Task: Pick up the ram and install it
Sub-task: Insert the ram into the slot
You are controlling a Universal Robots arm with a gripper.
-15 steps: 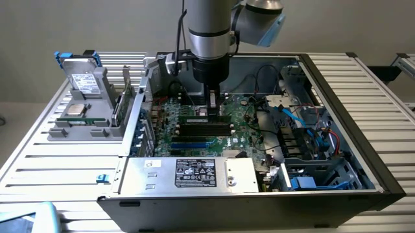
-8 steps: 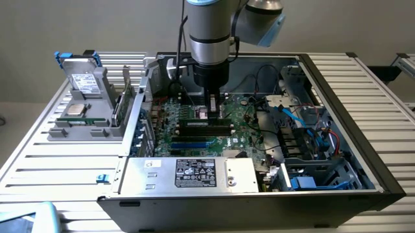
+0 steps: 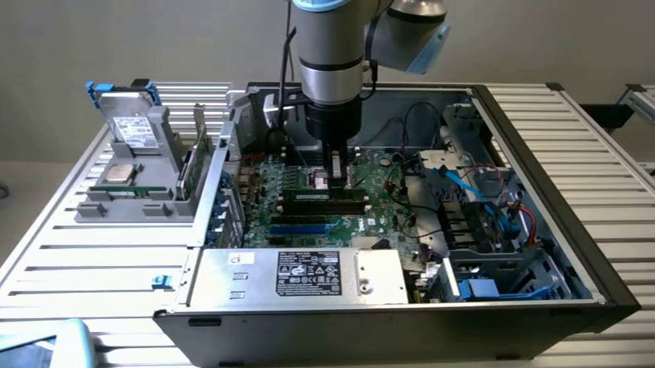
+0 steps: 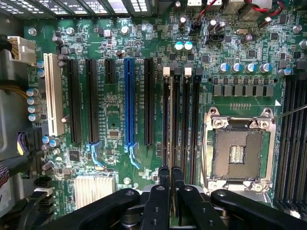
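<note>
The ram (image 3: 307, 196) is a long green stick standing on edge in one of the black slots of the motherboard (image 3: 384, 188) inside the open computer case. My gripper (image 3: 336, 182) comes straight down onto its top edge, near the stick's middle. In the wrist view the ram (image 4: 170, 120) is a thin line seen edge-on along a black slot. My gripper (image 4: 170, 171) has its two narrow fingertips (image 4: 164, 173) drawn close together on either side of that line. The jaws look shut on the ram.
An empty processor socket (image 4: 238, 153) lies beside the slots, with more black slots (image 4: 295, 143) past it. A silver power supply (image 3: 307, 274) fills the case's front, and cables and a drive cage (image 3: 492, 230) crowd the exterior view's right. Outside stands a grey holder (image 3: 133, 205) with a hard drive (image 3: 138, 126) and a processor chip (image 3: 123, 171).
</note>
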